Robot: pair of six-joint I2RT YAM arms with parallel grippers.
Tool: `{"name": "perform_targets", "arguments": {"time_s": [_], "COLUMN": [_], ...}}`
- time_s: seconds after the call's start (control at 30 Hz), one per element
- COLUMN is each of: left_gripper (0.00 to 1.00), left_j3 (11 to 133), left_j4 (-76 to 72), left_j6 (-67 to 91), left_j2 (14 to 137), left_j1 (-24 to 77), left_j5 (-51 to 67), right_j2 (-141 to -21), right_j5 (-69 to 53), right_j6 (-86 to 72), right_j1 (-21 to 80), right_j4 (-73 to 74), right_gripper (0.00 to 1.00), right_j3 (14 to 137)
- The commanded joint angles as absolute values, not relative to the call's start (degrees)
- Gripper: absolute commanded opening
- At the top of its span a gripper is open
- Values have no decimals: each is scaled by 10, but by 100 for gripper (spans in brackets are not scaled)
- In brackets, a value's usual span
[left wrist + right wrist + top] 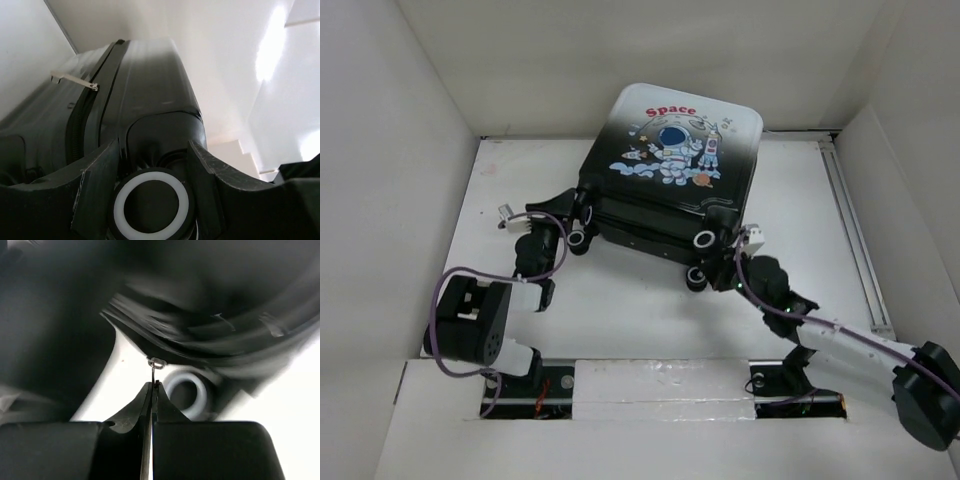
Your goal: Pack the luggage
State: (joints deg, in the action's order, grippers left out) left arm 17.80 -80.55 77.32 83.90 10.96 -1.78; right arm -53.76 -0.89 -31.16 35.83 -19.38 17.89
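Note:
The luggage (670, 150) lies flat at the back middle of the table, shell closed, with the astronaut print and red "Space" facing up. My left gripper (576, 226) is at its near left corner. In the left wrist view its fingers (100, 180) hug both sides of a black wheel with a white ring (151, 202). My right gripper (738, 258) is at the near right corner. In the right wrist view it (152, 385) is shut on a thin metal zipper pull (153, 371) under the shell edge, beside another wheel (187, 392).
White walls enclose the table on the left, back and right. A metal rail (850, 220) runs along the right side. A second zipper pull (75, 80) sticks out from the zip line on the luggage side. Bare white table (620, 320) lies between luggage and arm bases.

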Motion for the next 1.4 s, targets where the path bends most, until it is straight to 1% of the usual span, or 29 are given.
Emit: {"name": "perform_targets", "arguments": {"time_s": [0.0, 0.07, 0.13, 0.23, 0.33, 0.37, 0.4, 0.47, 0.5, 0.6, 0.63, 0.67, 0.7, 0.77, 0.83, 0.93, 1.03, 1.07, 1.1, 1.2, 1.23, 1.33, 1.37], "left_gripper": [0, 0, 0, 0, 0, 0, 0, 0, 0, 0, 0, 0, 0, 0, 0, 0, 0, 0, 0, 0, 0, 0, 0], "left_j3": [175, 189, 194, 194, 194, 199, 200, 206, 213, 229, 238, 243, 254, 260, 266, 255, 250, 243, 243, 230, 230, 220, 220], "left_j4": [-790, -759, -745, -745, -745, -745, -745, -745, -751, -745, -745, -745, -745, -726, -718, -695, -672, -667, -660, -648, -648, -625, -617], "left_j6": [694, 675, 675, 670, 670, 670, 670, 670, 670, 664, 664, 664, 664, 653, 653, 648, 643, 642, 642, 636, 635, 617, 610], "left_j2": [779, 761, 749, 742, 742, 742, 748, 754, 754, 760, 760, 760, 760, 760, 744, 713, 687, 681, 681, 666, 661, 648, 640], "left_j1": [216, 239, 264, 288, 320, 329, 349, 369, 379, 418, 428, 438, 457, 463, 463, 457, 450, 445, 445, 437, 437, 463, 470], "left_j5": [76, 51, 43, 43, 38, 38, 38, 44, 44, 49, 49, 49, 49, 55, 50, 44, 44, 39, 39, 33, 27, -2, -7], "right_j2": [-539, -568, -620, -677, -704, -728, -743, -776, -812, -866, -873, -879, -884, -884, -857, -795, -743, -708, -693, -645, -635, -585, -572], "right_j5": [150, 232, 276, 301, 296, 280, 225, 161, 135, 28, -5, -71, -99, -147, -147, -111, -68, -58, -51, -48, -69, -115, -161], "right_j6": [-315, -281, -262, -239, -206, -206, -206, -206, -206, -206, -206, -206, -211, -235, -247, -247, -259, -259, -259, -233, -222, -194, -194], "right_j1": [488, 517, 524, 524, 518, 510, 498, 498, 498, 504, 504, 504, 504, 511, 522, 539, 534, 533, 525, 473, 433, 365, 324], "right_j4": [-310, -341, -377, -390, -398, -392, -384, -384, -392, -424, -451, -465, -478, -495, -496, -423, -341, -319, -269, -184, -166, -108, -99], "right_gripper": [0, 0, 0, 0, 0, 0, 0, 0, 0, 0, 0, 0, 0, 0, 0, 0, 0, 0, 0, 0, 0, 0, 0], "right_j3": [187, 192, 199, 236, 286, 302, 333, 357, 366, 384, 384, 384, 384, 375, 353, 321, 286, 280, 279, 279, 279, 292, 298]}}
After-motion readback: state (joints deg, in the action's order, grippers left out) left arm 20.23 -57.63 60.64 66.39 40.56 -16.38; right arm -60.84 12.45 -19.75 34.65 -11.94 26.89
